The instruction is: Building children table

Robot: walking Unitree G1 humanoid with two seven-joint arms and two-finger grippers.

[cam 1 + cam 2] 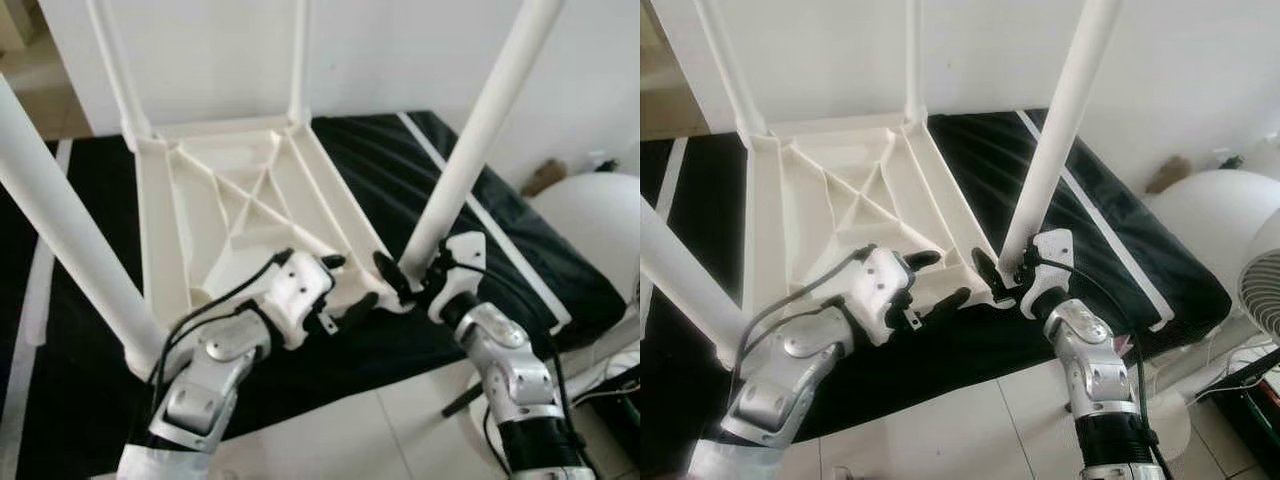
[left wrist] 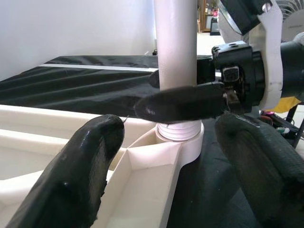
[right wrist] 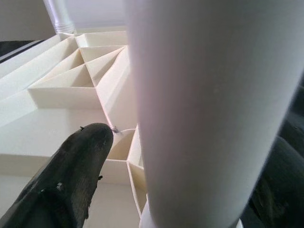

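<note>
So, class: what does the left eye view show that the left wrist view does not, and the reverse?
Left eye view alone: all four legs on the upturned tabletop, and the left gripper from above, open near the corner. Left wrist view alone: the ridged base of the near right leg seated in its corner socket. Shared: the right gripper open around that leg, and the black cloth.

A thick white leg (image 3: 190,109) stands close up between the right gripper's (image 3: 180,190) black fingers (image 3: 71,180) (one each side). Beyond it lies the ribbed cream underside of the tabletop (image 3: 71,90), a second leg (image 3: 59,14) standing at its far corner.
</note>
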